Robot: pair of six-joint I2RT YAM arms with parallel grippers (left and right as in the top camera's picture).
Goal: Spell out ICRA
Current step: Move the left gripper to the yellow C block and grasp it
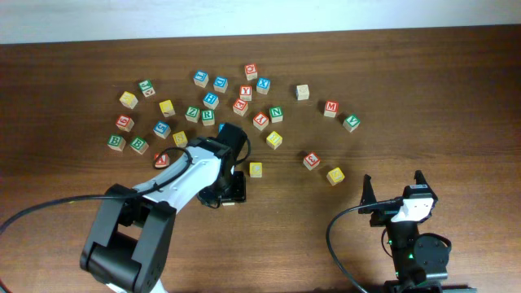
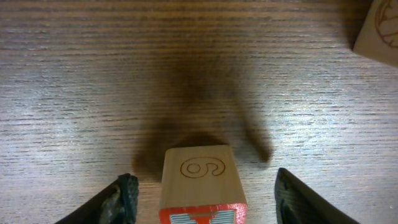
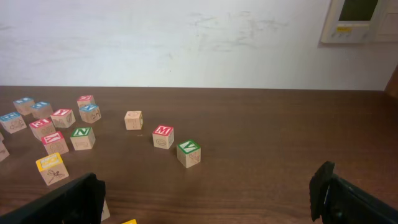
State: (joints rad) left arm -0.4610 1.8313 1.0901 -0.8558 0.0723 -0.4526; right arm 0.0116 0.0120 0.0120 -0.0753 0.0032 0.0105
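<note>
Between the fingers of my left gripper (image 2: 205,193) a wooden cube (image 2: 200,180) stands on the table. Its top face is red, with only part of the letter showing, and its side bears a scrolled mark. The jaws are open, with a gap on each side of the cube. From overhead, the left gripper (image 1: 229,192) hides that cube. A yellow cube (image 1: 256,169) lies just right of it, and its letter is too small to read. The green R cube (image 1: 207,116) sits in the cluster behind. My right gripper (image 1: 393,185) (image 3: 208,186) stands open and empty at the front right.
Several other letter cubes are scattered in an arc across the back of the table, among them a red M (image 3: 163,136), a green V (image 3: 188,152) and a plain cube (image 1: 303,92). A red cube (image 1: 312,160) and a yellow cube (image 1: 334,175) lie between the arms.
</note>
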